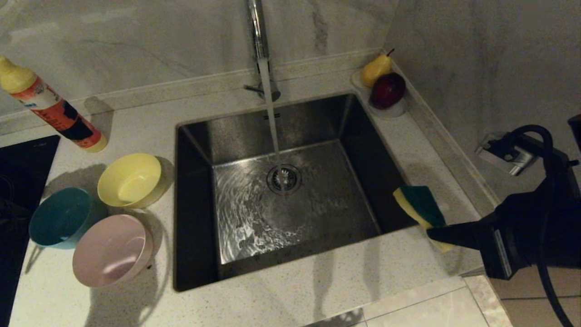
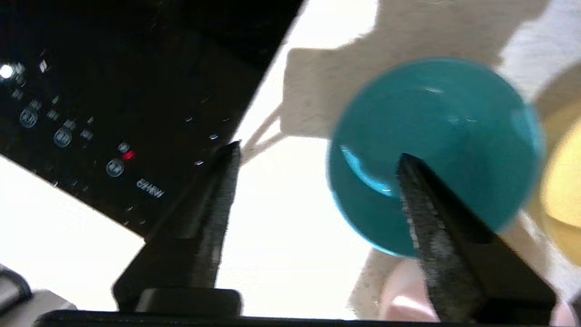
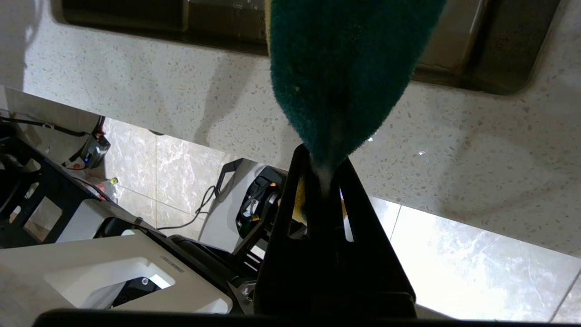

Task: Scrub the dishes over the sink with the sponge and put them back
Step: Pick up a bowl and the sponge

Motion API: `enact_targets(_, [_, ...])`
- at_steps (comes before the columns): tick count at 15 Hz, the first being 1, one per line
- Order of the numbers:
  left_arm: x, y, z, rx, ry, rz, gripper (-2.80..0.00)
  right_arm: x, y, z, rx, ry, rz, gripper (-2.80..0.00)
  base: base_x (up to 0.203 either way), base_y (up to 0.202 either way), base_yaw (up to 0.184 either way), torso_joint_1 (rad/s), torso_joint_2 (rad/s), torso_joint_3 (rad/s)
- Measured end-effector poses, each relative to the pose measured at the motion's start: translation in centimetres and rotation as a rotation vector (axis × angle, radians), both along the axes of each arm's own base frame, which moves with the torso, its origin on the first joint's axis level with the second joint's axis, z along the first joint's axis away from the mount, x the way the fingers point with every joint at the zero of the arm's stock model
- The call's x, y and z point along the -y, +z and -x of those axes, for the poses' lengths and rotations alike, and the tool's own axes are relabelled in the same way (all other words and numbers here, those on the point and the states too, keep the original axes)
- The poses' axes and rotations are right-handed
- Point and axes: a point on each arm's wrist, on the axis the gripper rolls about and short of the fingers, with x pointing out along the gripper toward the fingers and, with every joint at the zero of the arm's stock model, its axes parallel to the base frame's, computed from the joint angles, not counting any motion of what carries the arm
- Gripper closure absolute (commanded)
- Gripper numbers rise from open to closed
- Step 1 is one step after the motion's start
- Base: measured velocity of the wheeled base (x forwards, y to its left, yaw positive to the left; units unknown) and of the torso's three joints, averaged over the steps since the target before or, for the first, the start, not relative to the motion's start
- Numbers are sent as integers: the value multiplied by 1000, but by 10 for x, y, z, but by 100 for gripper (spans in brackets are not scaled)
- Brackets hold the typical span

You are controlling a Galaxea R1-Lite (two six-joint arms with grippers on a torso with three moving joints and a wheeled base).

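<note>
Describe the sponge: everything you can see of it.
The sponge is a small rectangular block, dark green scouring face over yellow foam. The right gripper is shut on one end, squeezing it thin between the fingers. It is held in the air, tilted, above the counter at the right edge of the sink, pointing toward the basin. Nothing else touches it.

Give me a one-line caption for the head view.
Tap running into the sink, three bowls clustered on the counter to its left, right gripper holding the sponge at the sink's right edge.
</note>
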Motion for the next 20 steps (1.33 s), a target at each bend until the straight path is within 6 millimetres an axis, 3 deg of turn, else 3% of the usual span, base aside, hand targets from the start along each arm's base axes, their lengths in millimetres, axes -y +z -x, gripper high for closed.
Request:
enact_targets(11, [-5,-39,0,-81,7,145,-280,-3,4,-4,2,-1,-1,0,0,0,0,0,0,0])
enact_targets(20, [-33,-57,-1,-138,98,191,-280,-7,3,-8,-2,1,3,0,0,0,0,0,0,0])
